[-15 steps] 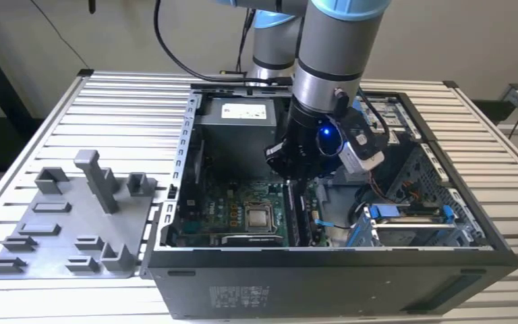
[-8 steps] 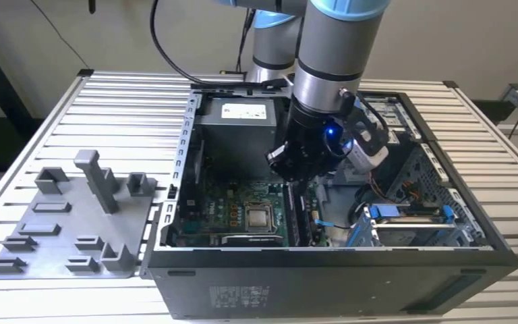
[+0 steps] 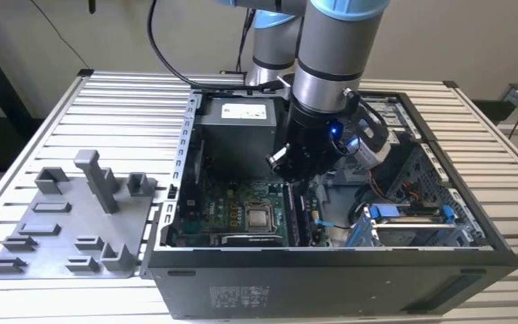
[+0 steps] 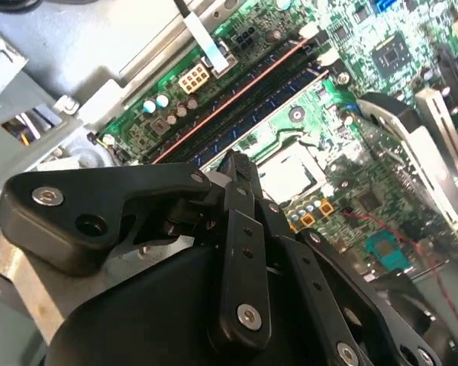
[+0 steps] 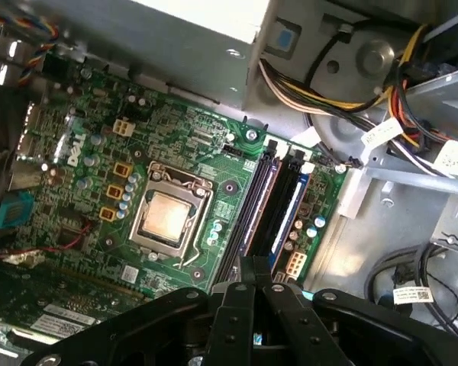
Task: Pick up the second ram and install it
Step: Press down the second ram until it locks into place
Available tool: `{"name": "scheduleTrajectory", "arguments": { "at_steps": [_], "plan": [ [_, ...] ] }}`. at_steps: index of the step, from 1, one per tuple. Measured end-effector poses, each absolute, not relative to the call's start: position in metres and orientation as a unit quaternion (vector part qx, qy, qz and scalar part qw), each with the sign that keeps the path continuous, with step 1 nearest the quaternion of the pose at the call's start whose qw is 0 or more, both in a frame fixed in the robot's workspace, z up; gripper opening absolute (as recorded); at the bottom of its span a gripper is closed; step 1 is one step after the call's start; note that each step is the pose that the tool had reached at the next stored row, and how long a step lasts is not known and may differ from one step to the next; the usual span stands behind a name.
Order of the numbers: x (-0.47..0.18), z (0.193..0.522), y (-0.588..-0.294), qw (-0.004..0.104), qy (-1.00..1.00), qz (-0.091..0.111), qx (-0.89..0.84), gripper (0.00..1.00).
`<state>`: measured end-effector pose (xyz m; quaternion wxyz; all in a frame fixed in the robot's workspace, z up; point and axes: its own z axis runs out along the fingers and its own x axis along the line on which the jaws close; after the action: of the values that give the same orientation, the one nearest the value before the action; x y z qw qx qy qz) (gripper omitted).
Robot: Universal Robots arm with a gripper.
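The black pincer (image 5: pixel 253 263) hangs inside the open black metal computer case (image 3: pixel 331 283), which lies on a slatted metal worktop (image 3: pixel 124 108). Its two flat fingers are pressed together, tip against tip. Their ends sit right over the memory slots, and the arm's own black linkage covers the near end of those slots in both wrist views. Whether the tips touch the board edge below them cannot be made out.

The second ram (image 5: pixel 248 206), a thin, long, dark circuit-board stick, stands on edge in the slot nearest the square silver processor socket (image 5: pixel 168 217), in line with the closed tips. Its near end is hidden under the fingers, so how deep it sits cannot be told. In the second wrist view it (image 4: pixel 278 107) runs away from the pincer (image 4: pixel 233 158) beside another dark stick with a reddish edge (image 4: pixel 229 99).

In the exterior view the pincer (image 3: pixel 291 177) hides only a small part of the green motherboard (image 3: pixel 232 209). Near the worktop's edge at the exterior view's left lies a grey plastic fixture plate (image 3: pixel 61 229) with upright blocks and posts.
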<state>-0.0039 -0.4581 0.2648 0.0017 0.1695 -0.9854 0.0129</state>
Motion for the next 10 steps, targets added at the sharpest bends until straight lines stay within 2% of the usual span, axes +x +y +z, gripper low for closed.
{"name": "scheduleTrajectory", "arguments": {
  "at_steps": [10],
  "plan": [
    [-0.0039, 0.2647, -0.458, 0.001, -0.973, 0.013, 0.231, 0.11]
  ]
}}
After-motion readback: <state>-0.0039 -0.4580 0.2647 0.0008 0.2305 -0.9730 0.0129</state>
